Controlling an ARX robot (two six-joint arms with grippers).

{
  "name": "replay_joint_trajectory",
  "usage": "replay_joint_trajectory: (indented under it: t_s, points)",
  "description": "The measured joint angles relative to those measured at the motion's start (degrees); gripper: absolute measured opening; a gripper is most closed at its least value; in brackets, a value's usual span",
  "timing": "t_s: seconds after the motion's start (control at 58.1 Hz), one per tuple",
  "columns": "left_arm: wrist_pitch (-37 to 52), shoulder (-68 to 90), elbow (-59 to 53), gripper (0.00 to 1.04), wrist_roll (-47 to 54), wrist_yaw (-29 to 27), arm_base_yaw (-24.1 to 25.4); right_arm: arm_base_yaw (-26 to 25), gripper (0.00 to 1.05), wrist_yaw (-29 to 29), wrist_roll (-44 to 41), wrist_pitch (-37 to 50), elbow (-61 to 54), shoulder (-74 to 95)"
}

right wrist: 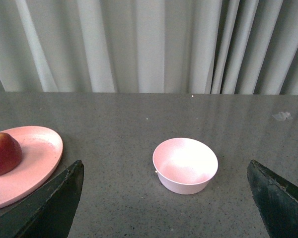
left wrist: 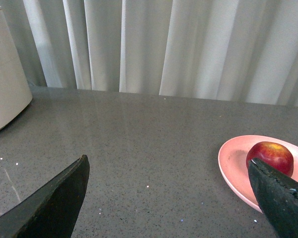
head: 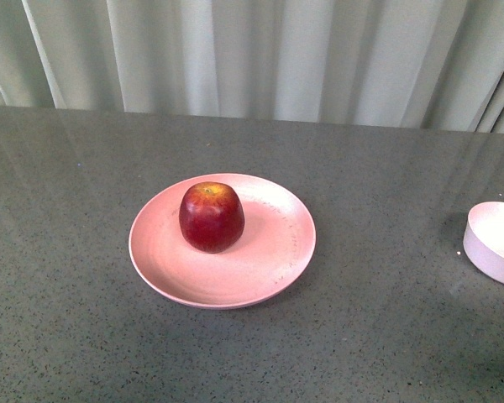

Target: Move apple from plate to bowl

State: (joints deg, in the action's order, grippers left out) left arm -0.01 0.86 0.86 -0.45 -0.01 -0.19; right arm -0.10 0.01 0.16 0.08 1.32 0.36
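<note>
1 apple (head: 212,217), apparently upright, on plate (head: 265,262).

No readable text or labels anywhere.

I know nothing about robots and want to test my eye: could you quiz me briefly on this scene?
1. True or false: the apple lies in the bowl.
2. Which is wider: A the plate, B the bowl?
3. Fill in: the left gripper and the right gripper are both ____.
Key: 1 false, it sits on the plate; 2 A; 3 open.
</note>
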Motion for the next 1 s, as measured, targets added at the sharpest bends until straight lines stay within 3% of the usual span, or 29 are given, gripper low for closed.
replay_joint_trajectory:
  t_s: [0.878, 0.912, 0.929, 0.981, 0.998]
  points:
    - [0.0, 0.0, 0.0, 0.96, 0.0, 0.0, 0.0, 0.0, 0.96, 0.0, 0.0, 0.0, 0.0, 0.0]
    - [0.0, 0.0, 0.0, 0.96, 0.0, 0.0, 0.0, -0.9, 0.96, -2.5, -0.2, -1.9, 0.6, 1.1]
    - [0.0, 0.0, 0.0, 0.96, 0.0, 0.0, 0.0, -3.2, 0.96, -10.7, -0.7, -6.4, 2.3, 3.8]
    - [0.0, 0.0, 0.0, 0.96, 0.0, 0.0, 0.0, -7.8, 0.96, -22.4, -1.6, -9.6, 5.4, 13.7]
    - [0.0, 0.0, 0.0, 0.96, 0.0, 0.0, 0.0, -8.4, 0.96, -23.7, -1.6, -9.2, 5.8, 15.5]
